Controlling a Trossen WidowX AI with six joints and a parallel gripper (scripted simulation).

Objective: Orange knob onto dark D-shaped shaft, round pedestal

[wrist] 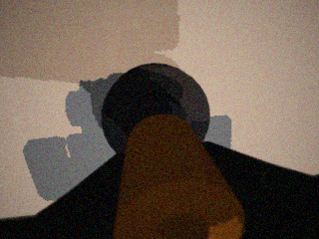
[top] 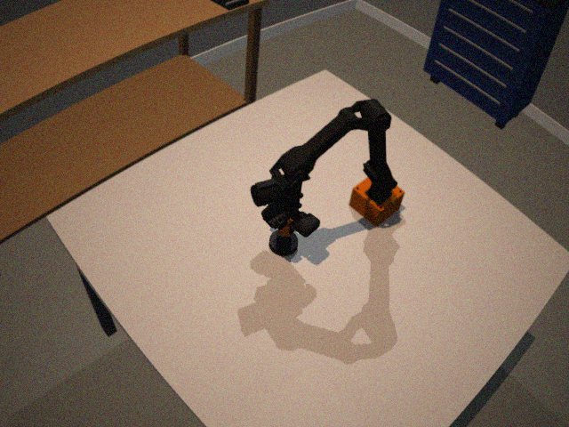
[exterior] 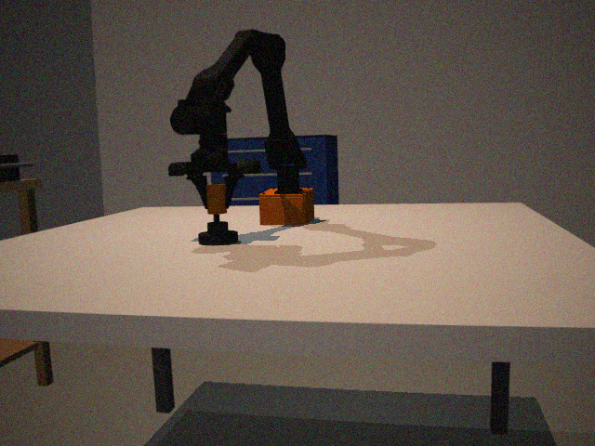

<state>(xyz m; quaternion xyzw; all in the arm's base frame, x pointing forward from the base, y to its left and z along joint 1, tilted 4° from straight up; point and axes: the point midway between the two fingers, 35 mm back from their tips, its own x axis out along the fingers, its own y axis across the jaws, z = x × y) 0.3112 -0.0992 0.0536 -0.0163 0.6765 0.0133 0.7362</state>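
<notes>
My gripper [top: 285, 224] [exterior: 217, 205] [wrist: 163, 155] is shut on the orange knob [top: 284, 230] [exterior: 216, 194] [wrist: 161, 184] and holds it upright over the round pedestal [top: 276, 248] [exterior: 218, 238] [wrist: 196, 95]. In the exterior view the knob's lower end is right at the tip of the dark shaft [exterior: 217, 218], and most of the shaft shows between knob and pedestal. Whether the tip touches the knob or is just inside its hole cannot be told. The shaft's flat side and the knob's hole are hidden. In the wrist view the knob covers the pedestal's near part.
The arm's orange base block [top: 376, 209] [exterior: 286, 211] stands on the white table [top: 183, 221] [exterior: 384, 288], behind and to the right of the pedestal. A wooden bench [top: 115, 115] and a blue drawer cabinet [top: 486, 50] [exterior: 317, 163] stand beyond the table.
</notes>
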